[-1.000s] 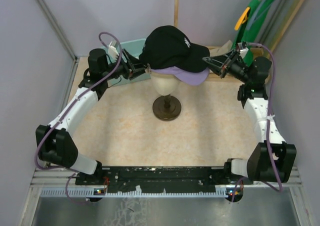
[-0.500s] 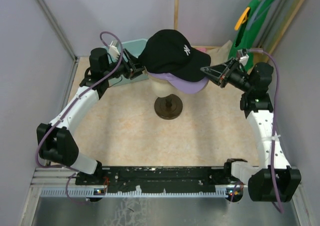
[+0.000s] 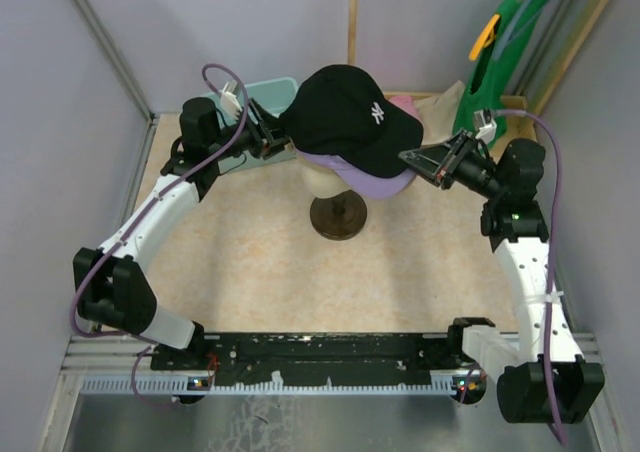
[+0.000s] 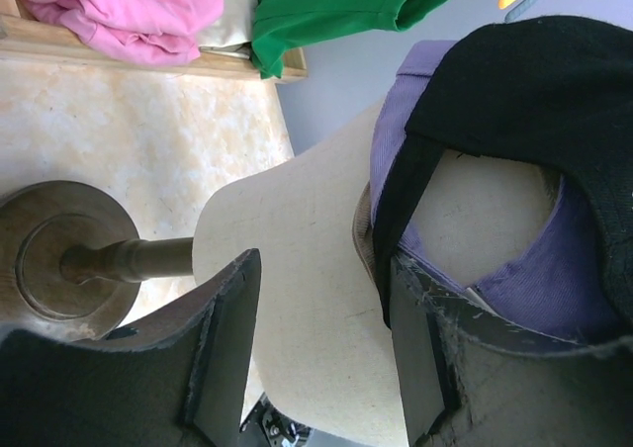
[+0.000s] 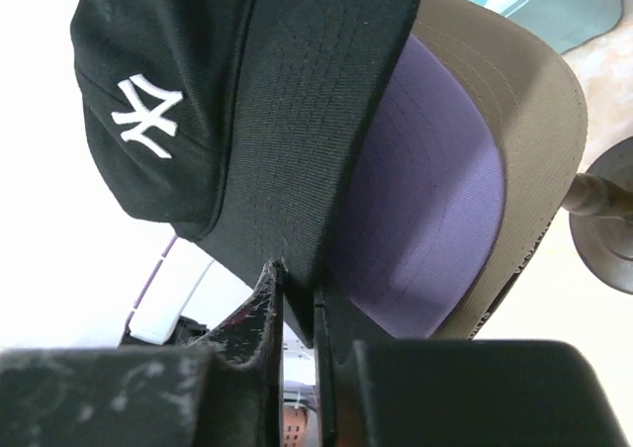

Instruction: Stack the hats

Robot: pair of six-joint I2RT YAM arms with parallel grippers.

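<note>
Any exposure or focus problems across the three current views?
Top external: even light, sharp, no glare on the black cap. Left wrist: left gripper's fingers dark and soft, mannequin head crisp. Right wrist: background beside the cap blown out white, logo sharp, right gripper's fingers underexposed.

The left arm [image 3: 150,212] and right arm [image 3: 527,267] match: white tapered links between bulky black joint housings, with a purple cable [image 3: 218,73] looping along each (the right one's is tied on with a white band). The left gripper [image 4: 321,348] and right gripper [image 5: 297,281] have flat black fingers [image 4: 223,338], scuffed grey along their edges.
</note>
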